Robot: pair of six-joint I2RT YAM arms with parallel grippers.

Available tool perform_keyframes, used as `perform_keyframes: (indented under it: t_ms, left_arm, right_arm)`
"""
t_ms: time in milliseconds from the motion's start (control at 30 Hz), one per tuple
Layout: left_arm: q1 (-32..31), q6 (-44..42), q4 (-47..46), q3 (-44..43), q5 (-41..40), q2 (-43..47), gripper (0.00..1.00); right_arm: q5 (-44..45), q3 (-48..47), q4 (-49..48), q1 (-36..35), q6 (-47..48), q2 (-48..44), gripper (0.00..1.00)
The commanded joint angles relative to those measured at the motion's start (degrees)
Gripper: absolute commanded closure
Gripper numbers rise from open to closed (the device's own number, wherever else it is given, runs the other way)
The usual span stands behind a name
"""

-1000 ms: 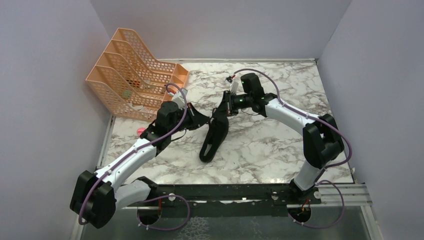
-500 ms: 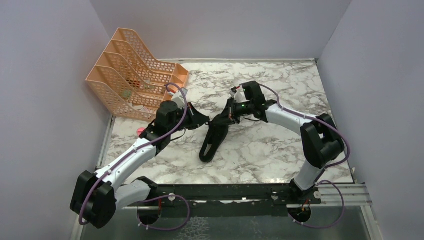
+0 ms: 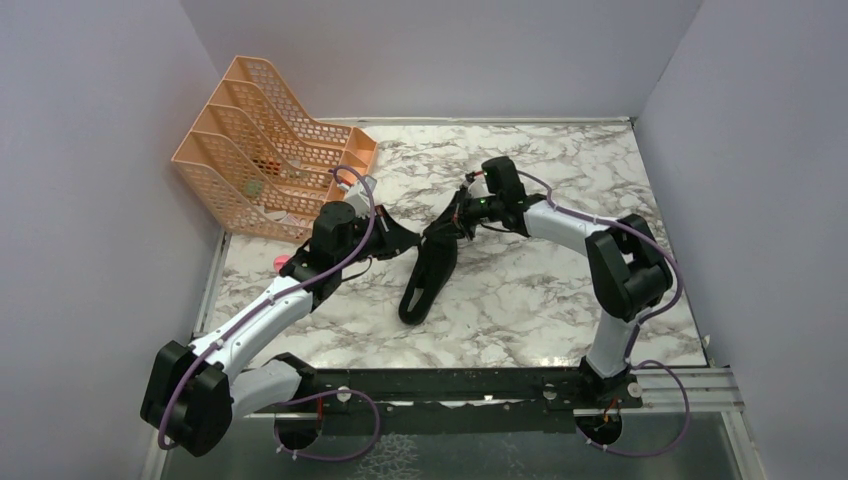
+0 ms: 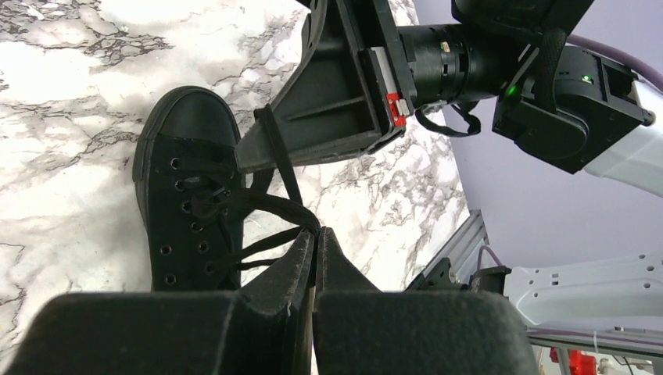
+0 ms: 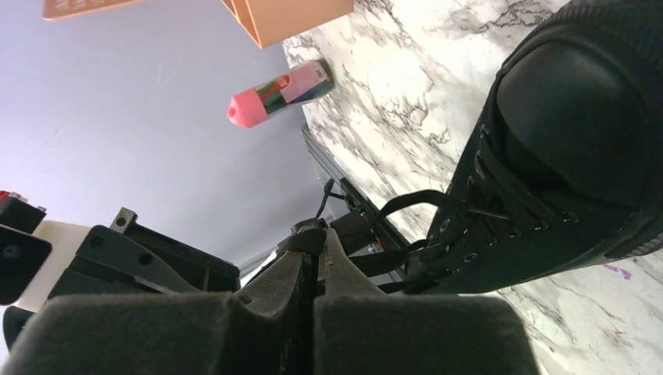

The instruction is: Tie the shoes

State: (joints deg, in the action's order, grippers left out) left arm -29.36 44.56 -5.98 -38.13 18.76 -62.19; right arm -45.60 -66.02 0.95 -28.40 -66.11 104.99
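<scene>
Left hand (image 4: 316, 248) clenched on black lace (image 4: 258, 198); right hand (image 5: 317, 248) pinching other lace (image 5: 410, 197) over shoe (image 3: 428, 268).

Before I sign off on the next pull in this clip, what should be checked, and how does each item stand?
1. Left gripper shut on lace: ok.
2. Right gripper shut on lace: ok.
3. Shoe sole-down on the table: ok.
4. Bow or knot formed: not ok, the strands only cross.
5. Both strands taut: cannot tell.
6. Pink-capped tube apart from the shoe: ok.
</scene>
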Motion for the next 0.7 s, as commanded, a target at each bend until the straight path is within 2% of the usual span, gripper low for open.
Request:
perform_keyframes:
  t_ms: [0,200,400,667]
  left_arm:
    - [0.3,0.4,-3.0,-1.0,1.4,0.1,1.0]
    - [0.3,1.1,-4.3,-0.5,1.4,0.1,1.0]
    - [0.3,1.7,-5.8,0.2,1.1,0.2,1.0]
    - [0.3,2.5,-6.8,1.0,1.0,0.3,1.0]
  right_arm:
    - [-0.2,-2.1,0.0,0.8,-1.3,2.1,0.99]
    - [-0.4,-2.5,5.4,0.2,-5.0,0.7,0.99]
    - [0.6,0.3,3.3,-1.3,-13.9,-0.9,0.99]
    - [0.8,1.1,1.9,-2.0,-19.5,-0.2,0.99]
